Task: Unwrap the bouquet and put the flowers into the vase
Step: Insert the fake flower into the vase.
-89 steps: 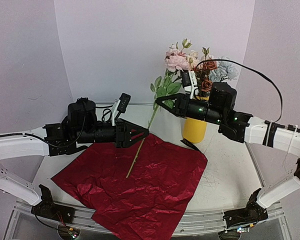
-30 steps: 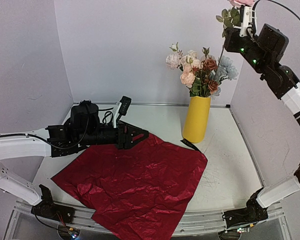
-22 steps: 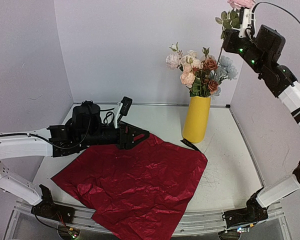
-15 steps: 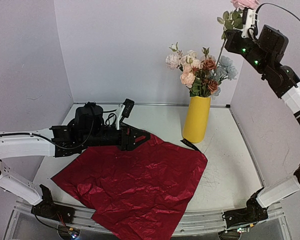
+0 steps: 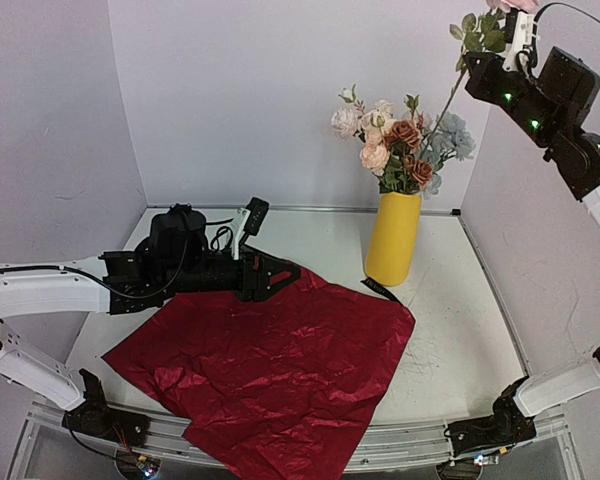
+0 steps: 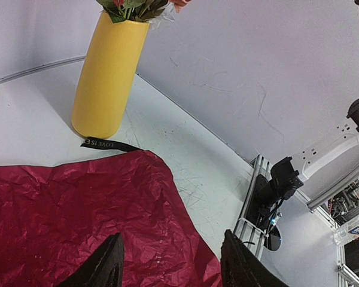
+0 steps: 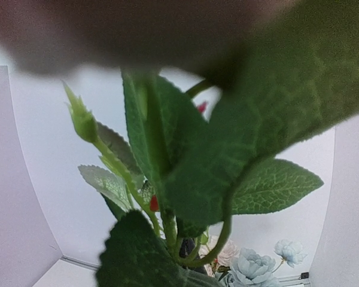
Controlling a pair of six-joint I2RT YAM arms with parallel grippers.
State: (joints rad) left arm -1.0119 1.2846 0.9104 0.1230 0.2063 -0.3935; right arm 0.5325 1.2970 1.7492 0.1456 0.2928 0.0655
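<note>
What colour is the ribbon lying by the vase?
Black with pale lettering; the ribbon shows best in the left wrist view.

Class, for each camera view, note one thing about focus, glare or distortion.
Right wrist view: the flower fills the frame with leaves, and a blurred dark smear runs across the top. Left wrist view: sharp, but the vase leans in the tilted frame. Top external view: soft even light, faint sheen on the wrapping paper.

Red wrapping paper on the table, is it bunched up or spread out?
Spread out. The red paper lies as one open, crinkled sheet on the table, nothing wrapped in it; the black ribbon lies loose beside it.
</note>
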